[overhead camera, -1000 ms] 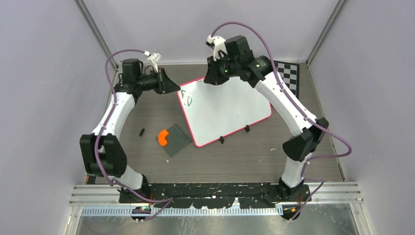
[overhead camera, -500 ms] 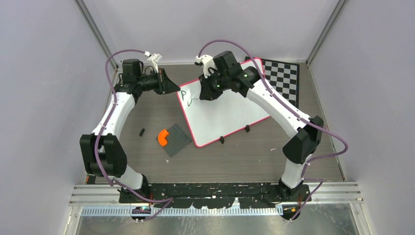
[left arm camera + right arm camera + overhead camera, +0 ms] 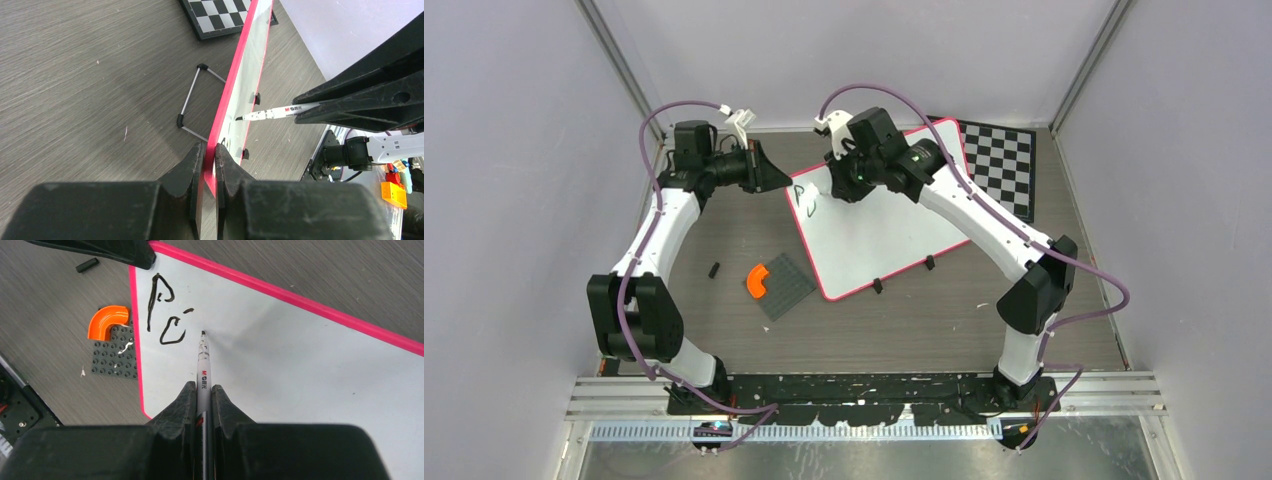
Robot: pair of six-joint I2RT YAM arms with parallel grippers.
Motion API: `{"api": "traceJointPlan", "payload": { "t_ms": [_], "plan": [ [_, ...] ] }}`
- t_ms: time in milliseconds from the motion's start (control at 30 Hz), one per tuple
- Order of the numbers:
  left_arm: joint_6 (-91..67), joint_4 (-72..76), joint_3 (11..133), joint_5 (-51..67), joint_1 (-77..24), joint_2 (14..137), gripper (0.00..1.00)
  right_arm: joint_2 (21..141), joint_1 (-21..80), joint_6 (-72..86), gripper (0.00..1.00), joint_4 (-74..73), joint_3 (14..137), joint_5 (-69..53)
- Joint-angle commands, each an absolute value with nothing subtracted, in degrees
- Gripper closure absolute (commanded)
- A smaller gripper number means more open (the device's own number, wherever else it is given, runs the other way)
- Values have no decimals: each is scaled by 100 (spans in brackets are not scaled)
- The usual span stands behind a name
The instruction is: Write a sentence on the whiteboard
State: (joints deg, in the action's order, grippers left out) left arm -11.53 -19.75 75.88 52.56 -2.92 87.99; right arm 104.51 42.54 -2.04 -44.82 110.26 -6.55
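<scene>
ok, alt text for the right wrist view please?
The right gripper holds a marker pointing at the whiteboard, its tip just right of two black handwritten letters near the pink-rimmed corner. Beside the board, an orange curved piece rests on the edge of a grey studded plate.

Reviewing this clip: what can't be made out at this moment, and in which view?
Top view: the right arm's own wrist covers the right claw and its marker.
Left wrist view: the whiteboard shows edge-on, so the letters are unreadable; tip contact unclear.
Right wrist view: the left claw is cut off by the top edge.
Top view: a small black piece on the table, too small to identify.
</scene>
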Motion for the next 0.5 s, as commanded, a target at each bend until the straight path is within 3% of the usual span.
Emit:
{"api": "traceJointPlan", "payload": {
  "t_ms": [0,467],
  "plan": [
    [-1133,-2043,7682,5292,-377,8736,100,10386,4254,-329,100,-4278,11196,-397],
    [-1130,-2030,7675,5257,-415,8721,100,10646,4293,-332,100,-4298,11486,-519]
  ]
}}
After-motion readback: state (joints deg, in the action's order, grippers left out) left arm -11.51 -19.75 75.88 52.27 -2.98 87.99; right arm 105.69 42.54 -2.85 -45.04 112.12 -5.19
